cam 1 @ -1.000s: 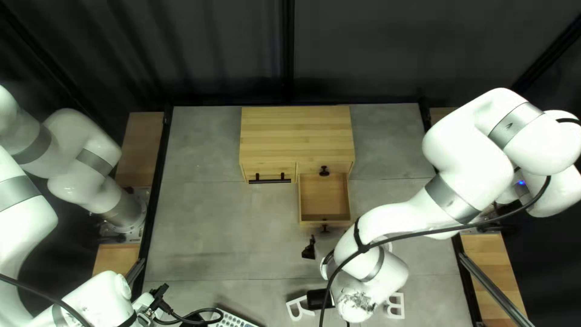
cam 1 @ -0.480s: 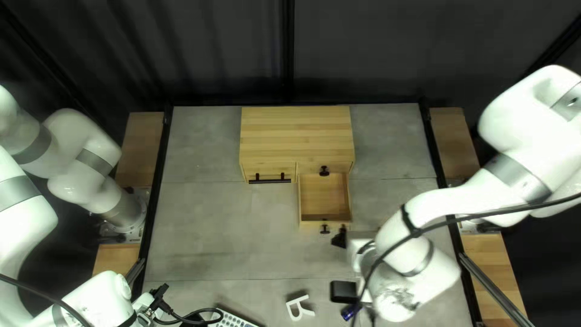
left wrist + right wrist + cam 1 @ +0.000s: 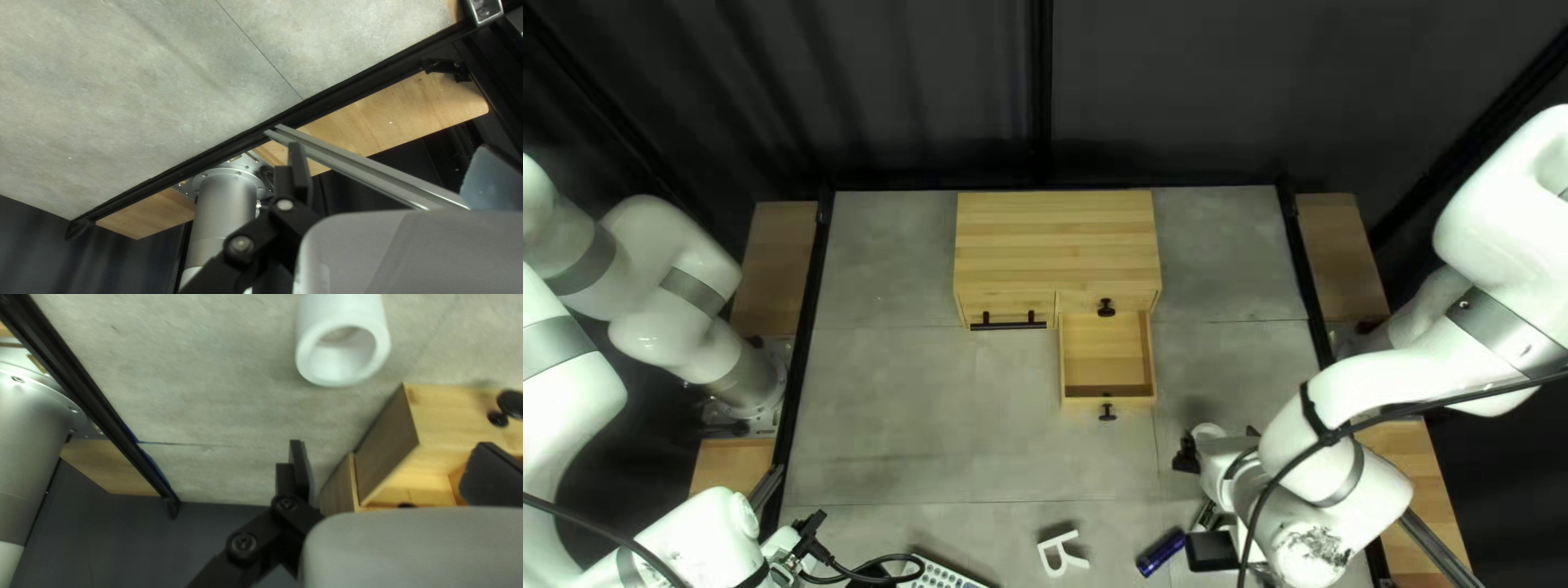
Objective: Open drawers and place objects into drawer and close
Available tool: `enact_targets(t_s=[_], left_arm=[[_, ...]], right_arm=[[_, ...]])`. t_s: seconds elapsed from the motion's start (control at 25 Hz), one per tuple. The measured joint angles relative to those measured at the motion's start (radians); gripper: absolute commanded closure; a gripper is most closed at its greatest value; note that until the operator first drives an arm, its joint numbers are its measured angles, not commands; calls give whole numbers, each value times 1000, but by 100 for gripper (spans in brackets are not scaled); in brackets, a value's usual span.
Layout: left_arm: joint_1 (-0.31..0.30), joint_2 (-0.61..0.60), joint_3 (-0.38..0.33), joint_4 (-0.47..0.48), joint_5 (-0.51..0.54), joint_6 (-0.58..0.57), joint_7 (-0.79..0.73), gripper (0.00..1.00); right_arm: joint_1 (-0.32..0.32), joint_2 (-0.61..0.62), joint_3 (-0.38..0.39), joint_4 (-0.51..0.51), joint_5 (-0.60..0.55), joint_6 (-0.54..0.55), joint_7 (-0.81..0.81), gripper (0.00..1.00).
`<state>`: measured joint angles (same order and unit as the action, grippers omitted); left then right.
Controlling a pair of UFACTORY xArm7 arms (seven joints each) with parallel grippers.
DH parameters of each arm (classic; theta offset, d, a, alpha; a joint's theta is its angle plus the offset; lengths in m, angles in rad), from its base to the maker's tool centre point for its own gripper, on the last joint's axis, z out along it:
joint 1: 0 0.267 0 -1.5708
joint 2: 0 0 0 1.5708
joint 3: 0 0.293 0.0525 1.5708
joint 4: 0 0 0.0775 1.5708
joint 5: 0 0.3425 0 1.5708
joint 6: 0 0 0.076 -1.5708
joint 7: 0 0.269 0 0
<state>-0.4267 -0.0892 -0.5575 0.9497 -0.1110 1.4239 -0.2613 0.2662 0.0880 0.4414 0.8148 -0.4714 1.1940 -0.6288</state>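
- Over the last second the right hand has swung away from the open drawer's front toward the right of the top left view, uncovering a blue tube.
- The left hand stands wide open, holding nothing; best left parked.
- Nothing shows inside the drawer, so placing is probably the step in hand.
- The right hand is wide open too, with nothing between its fingers. It should slow, straddle the white cup squarely, close gently, then lift over the drawer's walls before lowering.
- Only the right wrist view clearly shows the cup's hollow end; it sits on the table, ahead of the fingers, apart from the drawer. Only the top left view shows the blue tube and white letter.
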Motion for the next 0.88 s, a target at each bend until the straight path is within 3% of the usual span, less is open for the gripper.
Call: enact_targets(t_s=[0.88], left_arm=[[0, 0, 0, 0, 0, 0, 0, 0]], right_arm=[[-17, 98, -33, -41, -80, -153, 82, 0]])
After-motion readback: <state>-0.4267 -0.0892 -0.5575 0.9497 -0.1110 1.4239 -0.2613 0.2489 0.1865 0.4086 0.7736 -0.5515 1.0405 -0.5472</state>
